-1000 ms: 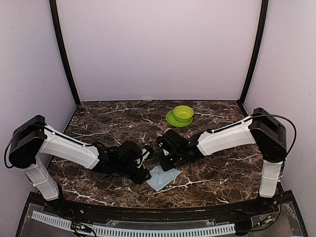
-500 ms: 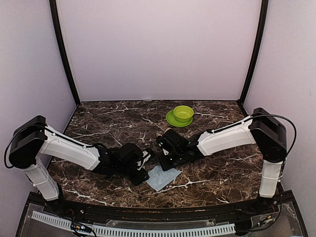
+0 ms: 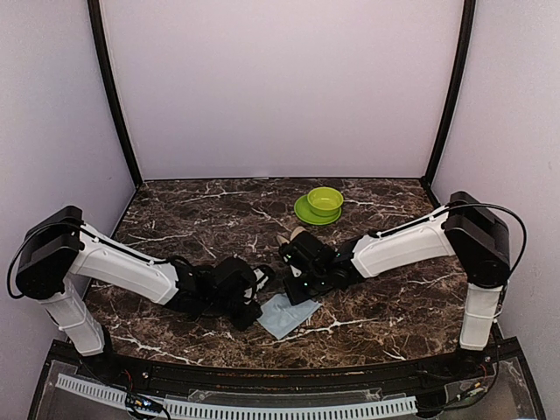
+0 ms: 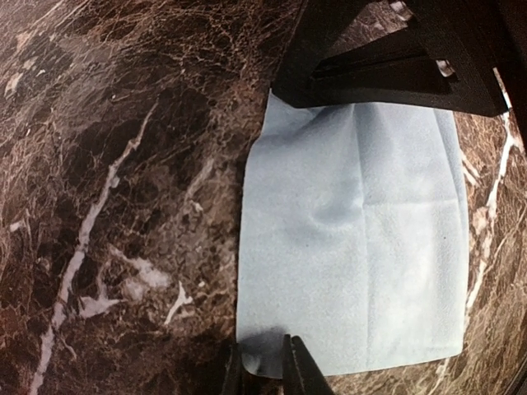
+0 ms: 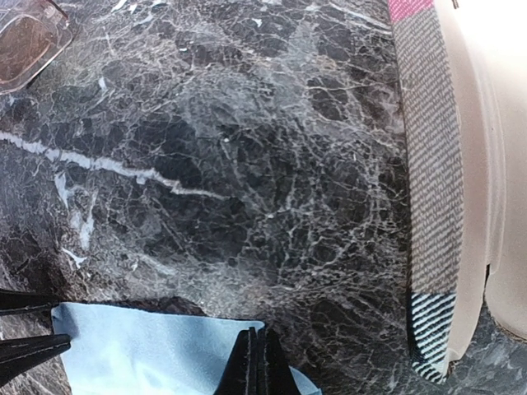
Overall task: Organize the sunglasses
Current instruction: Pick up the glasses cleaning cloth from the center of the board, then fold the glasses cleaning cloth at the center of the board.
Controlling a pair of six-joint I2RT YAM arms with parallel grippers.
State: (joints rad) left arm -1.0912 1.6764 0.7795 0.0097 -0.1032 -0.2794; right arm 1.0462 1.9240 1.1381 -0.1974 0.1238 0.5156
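1. Marble-patterned counter (image 3: 175,219), dark brown with white veins, carries a pale blue cloth (image 3: 284,317) lying flat near its front edge.
2. Left tool (image 4: 263,372): its fingers stand close together on either side of the cloth's near corner. They do not pinch it yet.
3. Right tool (image 5: 258,366): closed tight, with its tips on the cloth's opposite edge.
4. Sunglasses (image 5: 26,39), brown-lensed, lie on the counter beyond the right tool, apart from the cloth.
5. Green bowl (image 3: 325,200) sits on a green plate (image 3: 306,213) farther back.

White arm links (image 3: 122,262); black shoulder joints (image 3: 479,234)
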